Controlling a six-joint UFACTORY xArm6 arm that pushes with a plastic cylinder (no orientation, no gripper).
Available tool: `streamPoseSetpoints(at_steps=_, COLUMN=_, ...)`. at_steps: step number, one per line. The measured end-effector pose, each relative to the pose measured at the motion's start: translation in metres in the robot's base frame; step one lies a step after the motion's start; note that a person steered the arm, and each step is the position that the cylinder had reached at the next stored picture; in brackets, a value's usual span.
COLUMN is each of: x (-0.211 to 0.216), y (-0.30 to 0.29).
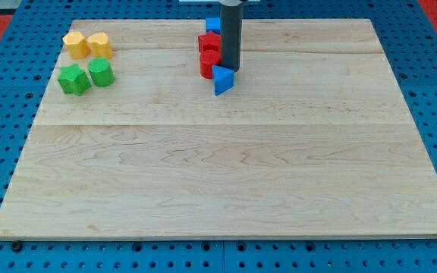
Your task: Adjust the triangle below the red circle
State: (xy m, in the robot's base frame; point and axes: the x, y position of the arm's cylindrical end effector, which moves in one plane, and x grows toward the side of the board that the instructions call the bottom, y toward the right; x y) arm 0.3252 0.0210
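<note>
A blue triangle [221,80] lies near the top middle of the wooden board [226,167]. A red circle [208,64] sits just above and left of it, touching or nearly touching. A second red block [209,42] lies above the circle, and a blue block [213,25] above that, partly hidden by the rod. My tip [229,69] stands at the triangle's upper edge, just right of the red circle.
At the top left stand two yellow blocks [75,44] [99,45] and, below them, a green star-like block [73,79] and a green circle [101,72]. A blue pegboard [431,91] surrounds the board.
</note>
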Motion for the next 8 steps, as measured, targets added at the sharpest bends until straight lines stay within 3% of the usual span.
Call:
streamPoseSetpoints(at_steps=1, x=0.019, y=0.016)
streamPoseSetpoints(at_steps=3, x=0.041, y=-0.027)
streamPoseSetpoints(at_steps=4, x=0.066, y=-0.006)
streamPoseSetpoints(at_steps=5, x=0.140, y=-0.034)
streamPoseSetpoints(at_steps=6, x=0.122, y=-0.116)
streamPoseSetpoints(at_steps=7, x=0.064, y=-0.116)
streamPoseSetpoints(at_steps=8, x=0.032, y=-0.105)
